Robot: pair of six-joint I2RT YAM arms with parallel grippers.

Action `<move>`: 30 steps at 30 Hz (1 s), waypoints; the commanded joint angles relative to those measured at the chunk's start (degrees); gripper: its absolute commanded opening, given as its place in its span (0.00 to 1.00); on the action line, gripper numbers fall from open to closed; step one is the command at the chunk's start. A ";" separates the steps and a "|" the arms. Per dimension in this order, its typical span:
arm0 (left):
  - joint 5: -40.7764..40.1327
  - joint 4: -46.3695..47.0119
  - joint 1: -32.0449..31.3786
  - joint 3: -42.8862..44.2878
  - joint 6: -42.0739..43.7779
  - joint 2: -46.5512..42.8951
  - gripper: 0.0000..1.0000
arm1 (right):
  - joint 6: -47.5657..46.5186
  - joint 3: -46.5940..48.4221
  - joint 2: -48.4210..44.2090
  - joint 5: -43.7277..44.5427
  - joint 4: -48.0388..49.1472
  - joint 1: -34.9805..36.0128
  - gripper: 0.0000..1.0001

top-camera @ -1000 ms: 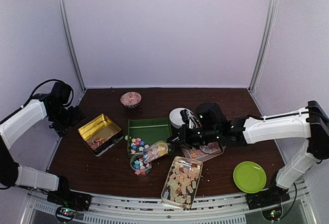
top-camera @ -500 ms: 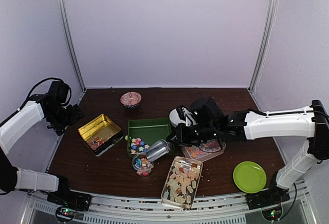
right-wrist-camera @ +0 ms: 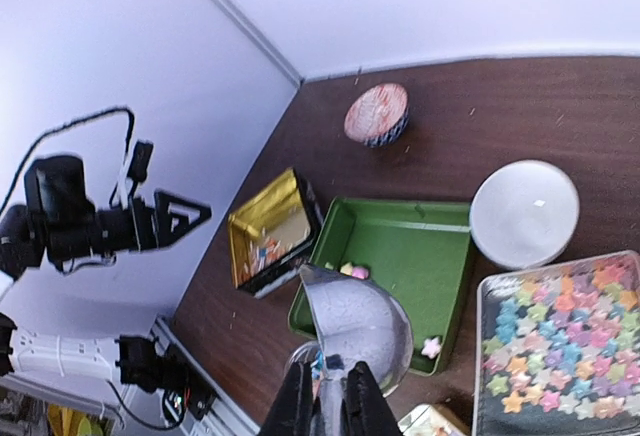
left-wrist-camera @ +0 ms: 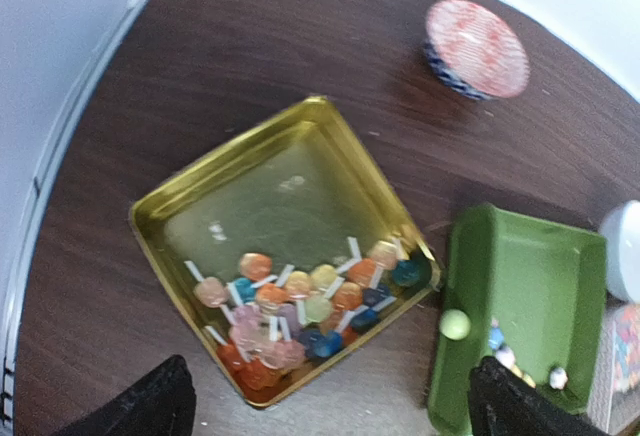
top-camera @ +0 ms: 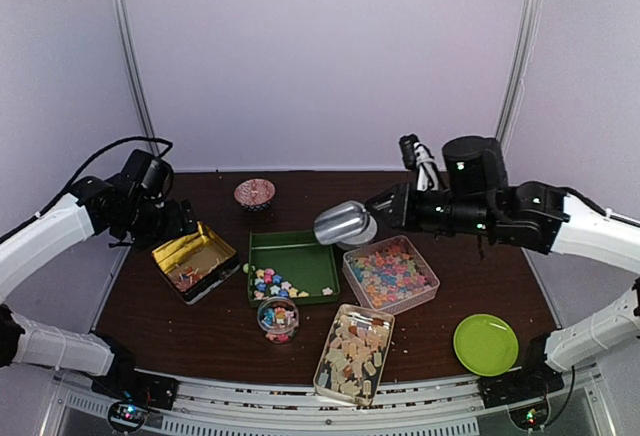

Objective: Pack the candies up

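Figure: a white-walled enclosure around a dark brown tabletop (top-camera: 200, 336), seen from above and from both wrists. At centre frame, a small clear glass jar (top-camera: 277, 318) holds some pastel star-shaped candies (top-camera: 390, 274), though it does not look full. Most of the stars lie in the clear square plastic box (top-camera: 436, 278) to its right. A few loose stars sit in the lower left corner of the green rectangular tray (top-camera: 295, 254) just above the jar. Below, the clear oblong tray (top-camera: 327, 354) is covered with pale beige chunky candies (top-camera: 352, 351), apparently untouched. The right fingers (right-wrist-camera: 298, 406) are closed on the handle of a rounded metal scoop (top-camera: 343, 223), held in the air above the green tray's upper right corner. Whether it carries anything cannot be told. The left fingers (left-wrist-camera: 140, 411) are spread wide, holding nothing, and hang over a gold square tin (left-wrist-camera: 270, 216) at left. Round stick-mounted sweets (left-wrist-camera: 300, 306) are heaped in the tin's lower corner. Judged from this layout, packing is at an early to middle stage: the jar needs more scoops of stars, the strays want collecting, and the beige pieces await packing.
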 commanded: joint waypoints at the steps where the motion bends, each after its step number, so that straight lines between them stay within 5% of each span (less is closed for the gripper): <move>1: -4.68 5.54 -12.32 4.75 5.48 1.76 0.96 | -1.45 -7.45 -9.11 11.53 -4.64 -4.33 0.00; 5: -5.65 6.26 -22.82 12.46 11.07 9.96 0.94 | 2.08 -19.16 -17.52 15.40 -3.73 -7.92 0.00; 11: 0.70 9.49 -28.29 23.75 14.51 25.62 0.89 | 5.73 -29.39 -22.25 15.49 1.75 -10.04 0.00; 19: 6.66 6.82 -28.88 39.21 0.84 42.81 0.84 | 7.47 -32.84 -23.81 16.40 4.79 -10.43 0.00; 30: 3.01 -12.42 -33.51 58.22 -16.53 59.29 0.75 | 7.53 -35.22 -28.52 18.71 3.91 -10.92 0.00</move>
